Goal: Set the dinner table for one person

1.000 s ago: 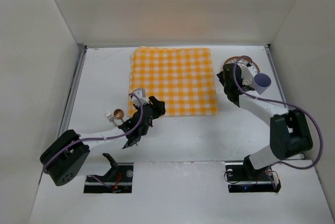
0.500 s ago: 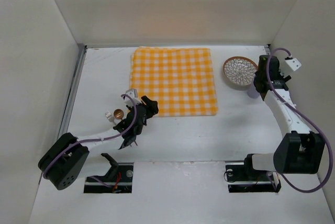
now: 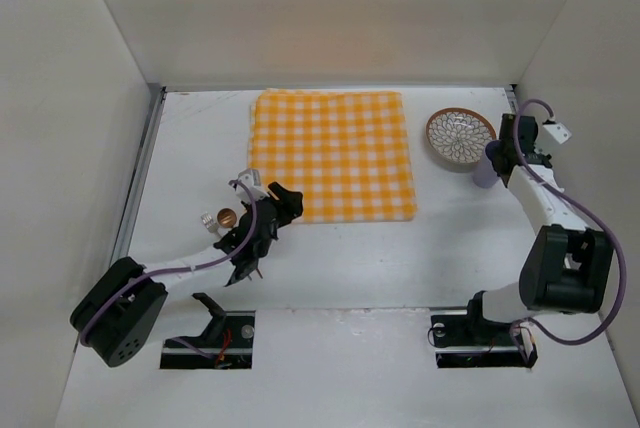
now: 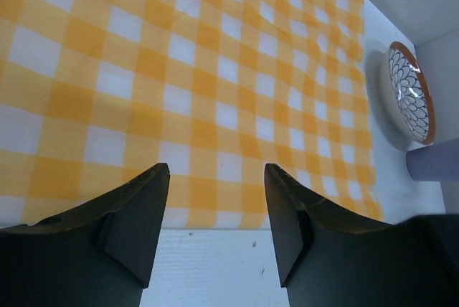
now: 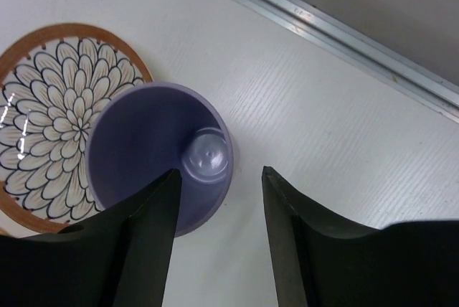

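Top cam: white worktop [image 3: 400,258] spans whole scene under everything. Yellow checked cloth [image 3: 332,155] at 12 o'clock, flower plate [image 3: 459,135] at 2, purple cup [image 3: 484,170] at 3.
Left wrist: left gripper [image 4: 215,178] jaws apart, nothing between, over cloth's near edge.
Right wrist: right gripper [image 5: 220,172] jaws spread above cup, not clamped.

Robot lab: plain white walls [image 3: 60,98] enclose the dinner table [image 3: 400,258].
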